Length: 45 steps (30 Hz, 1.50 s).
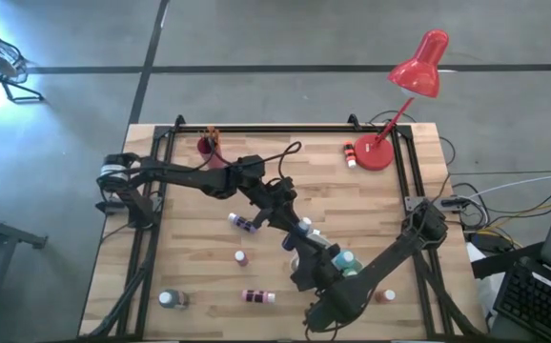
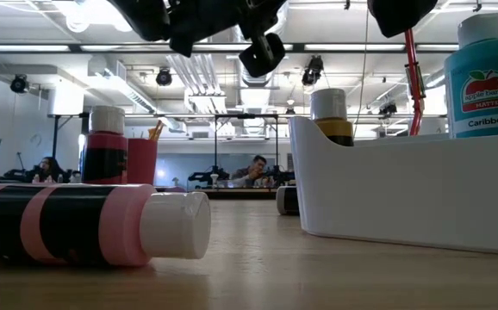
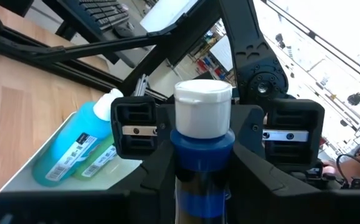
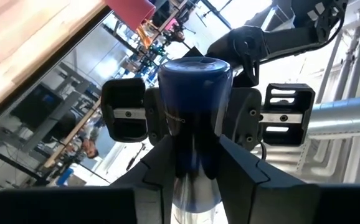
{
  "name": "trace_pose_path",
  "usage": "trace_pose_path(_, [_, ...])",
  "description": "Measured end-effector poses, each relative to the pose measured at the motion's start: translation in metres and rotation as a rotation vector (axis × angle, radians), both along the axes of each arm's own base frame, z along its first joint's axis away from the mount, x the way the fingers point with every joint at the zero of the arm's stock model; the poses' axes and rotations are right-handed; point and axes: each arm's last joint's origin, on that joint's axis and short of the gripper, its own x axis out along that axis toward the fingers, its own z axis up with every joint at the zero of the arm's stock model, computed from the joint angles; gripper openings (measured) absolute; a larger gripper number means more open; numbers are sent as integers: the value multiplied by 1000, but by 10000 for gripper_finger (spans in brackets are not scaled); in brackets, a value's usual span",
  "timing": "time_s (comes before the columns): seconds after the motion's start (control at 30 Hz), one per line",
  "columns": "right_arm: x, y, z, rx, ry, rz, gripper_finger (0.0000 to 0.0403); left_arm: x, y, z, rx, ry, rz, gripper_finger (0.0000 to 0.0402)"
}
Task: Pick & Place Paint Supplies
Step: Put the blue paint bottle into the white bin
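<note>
I read "Caribbean" on the label of the teal paint bottle [image 2: 480, 77] standing in the white tray [image 2: 404, 194], under an apple logo and a small word like "MATTE". Other bottle labels stay too small for me.

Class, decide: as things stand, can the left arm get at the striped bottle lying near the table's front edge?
Probably not yet: the left pincer is closing on a blue bottle that the right pincer grips. The striped bottle itself lies in the open.
</note>
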Motion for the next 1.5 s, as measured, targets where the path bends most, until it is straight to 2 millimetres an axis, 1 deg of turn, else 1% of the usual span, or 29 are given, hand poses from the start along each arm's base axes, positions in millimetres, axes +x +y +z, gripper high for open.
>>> trace_pose_path(0.07, [0,0,0,23,-30,0,86,1,0,2,-5,4,-1,119])
trace_pose_path(0.2, [0,1,0,112,-151,5,95,2,3,7,-10,4,-6,118])
trace_pose_path(0.3, [-2,4,2,188,-245,14,118,1,7,11,17,-35,3,116])
trace_pose_path(0.47, [-7,8,10,375,-453,21,165,1,16,17,48,-87,27,114])
trace_pose_path(0.57, [-11,8,18,538,-594,5,190,2,22,28,77,-159,58,110])
trace_pose_path(0.7, [-17,9,24,716,-657,-51,212,3,27,46,105,-236,85,105])
trace_pose_path(0.83, [-30,14,42,889,-766,-66,222,5,28,55,149,-279,109,105])
trace_pose_path(0.9, [-42,19,56,1000,-831,-67,225,5,29,60,182,-319,132,105])
trace_pose_path(0.97, [-57,19,75,1128,-901,-76,225,5,29,63,226,-351,160,105])
trace_pose_path(1.03, [-76,17,98,1258,-977,-75,223,5,27,62,274,-367,186,105])
trace_pose_path(1.1, [-93,10,121,1402,-1040,-103,220,6,19,60,333,-386,219,105])
trace_pose_path(1.17, [-110,0,139,1532,-1069,-147,216,7,5,56,400,-415,245,104])
trace_pose_path(1.27, [-126,-17,153,1654,-1118,-187,211,9,-23,45,556,-417,304,103])
trace_pose_path(1.37, [-139,-32,157,1721,-1169,-186,206,7,-53,37,721,-379,391,103])
trace_pose_path(1.43, [-145,-40,152,1751,-1193,-178,203,5,-72,36,787,-387,457,103])
trace_pose_path(1.5, [-152,-47,145,1770,-1221,-165,201,0,-89,34,810,-412,494,103])
